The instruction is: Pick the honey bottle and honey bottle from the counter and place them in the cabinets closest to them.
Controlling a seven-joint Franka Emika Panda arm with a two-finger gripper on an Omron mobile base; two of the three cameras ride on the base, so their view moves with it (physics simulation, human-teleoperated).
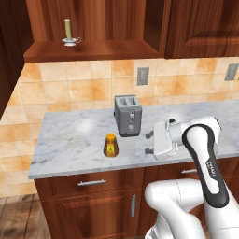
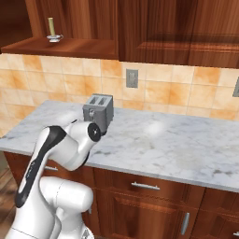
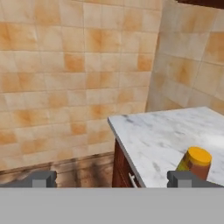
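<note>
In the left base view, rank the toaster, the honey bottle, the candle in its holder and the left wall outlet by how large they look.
1. toaster, clearly largest.
2. honey bottle.
3. candle in its holder and left wall outlet: they look too similar to rank; both sit farther from the camera.

A home kitchen.
Marble counter [image 1: 70, 140], silver toaster [image 1: 128, 115], orange tiled backsplash [image 1: 84, 84], reddish wooden wall cabinets [image 2: 177, 28] with candle [image 1: 68, 30].

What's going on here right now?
The arm is reaching along the marble counter toward a honey bottle standing upright in front of the toaster. The gripper is open and holds nothing, with the bottle just beyond its right fingertip. The cabinet shelf above holds a candlestick.
</note>
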